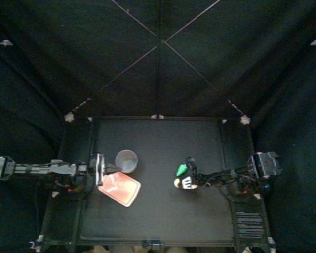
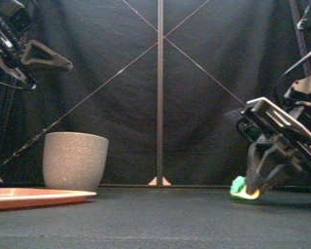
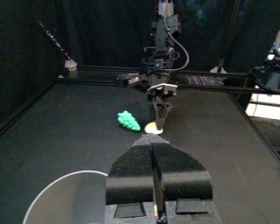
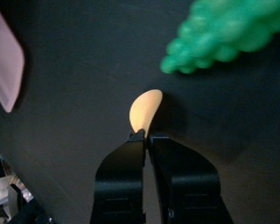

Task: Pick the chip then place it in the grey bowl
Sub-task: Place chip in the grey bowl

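Right pincer point(image 4: 145, 133) is clamped on one end of the pale yellow chip point(image 4: 147, 109); whether the chip touches the table is hard to tell. Just beyond its tips lies a green toy point(image 4: 224, 35), partly cut off. Close together stand the grey cup point(image 2: 75, 160) and the pink tray point(image 2: 28, 197). Left pincer point(image 3: 156, 149), jaws together, hangs beside the cup.

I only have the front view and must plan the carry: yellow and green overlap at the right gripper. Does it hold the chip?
Observer: Yes. The right wrist view shows the right gripper shut on one end of the yellow chip, with the green toy apart from it.
Operator: Where's the target in depth?
Observer: From above, the grey bowl stands just behind the pink tray, both left of that gripper.
Operator: And the other arm?
Observer: The left gripper is shut and empty, near the bowl's rim.
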Robot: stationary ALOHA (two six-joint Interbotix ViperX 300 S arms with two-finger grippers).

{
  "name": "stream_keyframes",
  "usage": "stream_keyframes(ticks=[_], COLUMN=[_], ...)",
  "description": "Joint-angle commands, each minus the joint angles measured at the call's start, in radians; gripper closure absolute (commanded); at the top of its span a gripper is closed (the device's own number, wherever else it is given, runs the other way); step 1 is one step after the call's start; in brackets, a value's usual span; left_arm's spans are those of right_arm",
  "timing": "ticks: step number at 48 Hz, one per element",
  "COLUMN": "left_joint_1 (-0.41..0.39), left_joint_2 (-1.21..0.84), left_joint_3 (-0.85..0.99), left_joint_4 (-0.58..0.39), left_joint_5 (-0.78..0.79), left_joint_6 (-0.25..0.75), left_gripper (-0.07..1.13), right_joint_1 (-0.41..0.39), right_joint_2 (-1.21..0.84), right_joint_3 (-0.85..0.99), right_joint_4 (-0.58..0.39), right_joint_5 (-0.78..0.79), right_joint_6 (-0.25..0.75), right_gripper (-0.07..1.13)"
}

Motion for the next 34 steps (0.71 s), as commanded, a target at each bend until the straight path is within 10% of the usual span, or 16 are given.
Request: stream_keyframes(ticks=[1, 20, 34], left_joint_1=[-0.003, -0.005, -0.005], left_joint_2=[0.006, 0.005, 0.000], left_joint_3=[-0.014, -0.018, -0.021], left_joint_4=[-0.003, 0.000, -0.002], left_joint_5=[-0.006, -0.006, -0.006], left_joint_6=[-0.002, 0.003, 0.002], left_gripper=[1.07, 1.07, 1.07], right_joint_1=[0.000, -0.233, -0.305], right_joint_2=[-0.035, 0.107, 0.367], right_joint_3=[-0.091, -0.557, -0.822], right_joint_4=[-0.074, -0.612, -0.715], right_joint_5=[-0.008, -0.020, -0.023], right_joint_6=[-0.003, 0.006, 0.008], right_gripper=[0.70, 0.70, 0.68])
